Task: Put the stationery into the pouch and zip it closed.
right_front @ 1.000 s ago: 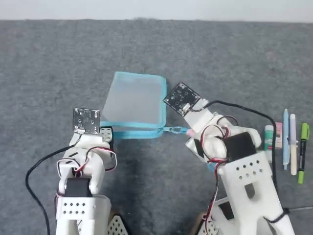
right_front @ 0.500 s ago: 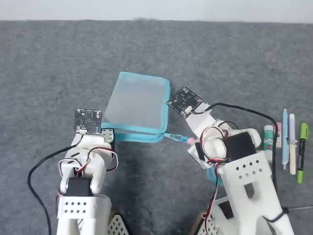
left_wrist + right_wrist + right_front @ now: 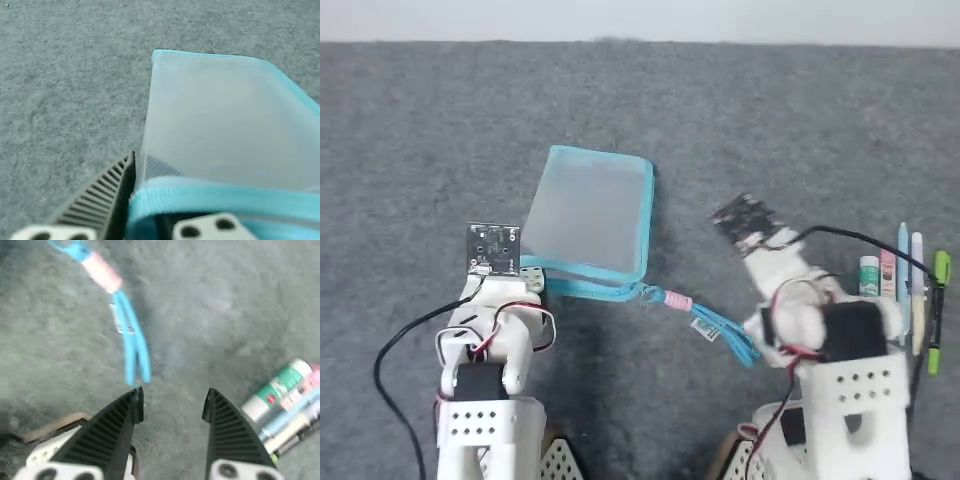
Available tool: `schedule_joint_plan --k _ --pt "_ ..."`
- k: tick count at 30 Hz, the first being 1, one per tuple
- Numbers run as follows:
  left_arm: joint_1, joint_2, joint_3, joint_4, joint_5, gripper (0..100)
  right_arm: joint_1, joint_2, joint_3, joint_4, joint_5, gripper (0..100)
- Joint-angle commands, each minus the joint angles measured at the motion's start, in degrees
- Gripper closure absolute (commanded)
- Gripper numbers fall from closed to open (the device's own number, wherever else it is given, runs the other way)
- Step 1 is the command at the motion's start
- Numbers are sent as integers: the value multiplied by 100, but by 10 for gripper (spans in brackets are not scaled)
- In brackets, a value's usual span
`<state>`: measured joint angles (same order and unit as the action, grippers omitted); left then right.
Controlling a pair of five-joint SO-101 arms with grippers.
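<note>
Stationery — well right of pouch

Work surface: grey short-pile carpet, mottled texture, runs edge to edge in high view. Far side: pale plain band, straight border against carpet. Lighting: even, diffuse; shadows on carpet soft, faint.
</note>
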<state>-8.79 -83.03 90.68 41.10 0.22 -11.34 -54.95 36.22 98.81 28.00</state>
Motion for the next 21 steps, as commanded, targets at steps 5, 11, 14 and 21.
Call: schedule_joint_plan --k 5,11,14,21 --pt "-62 -97 -4 -193 -105 988 3090 -119 -62 -22 2057 811" --pt "-62 -97 -4 -193 -105 988 4840 356 -53 -655 3191 812" --pt "-62 -97 -4 -193 -105 988 5314 1305 -149 -1156 3024 812" --pt "-62 -97 22 -185 -114 988 5974 4092 -1125 -2141 2602 812"
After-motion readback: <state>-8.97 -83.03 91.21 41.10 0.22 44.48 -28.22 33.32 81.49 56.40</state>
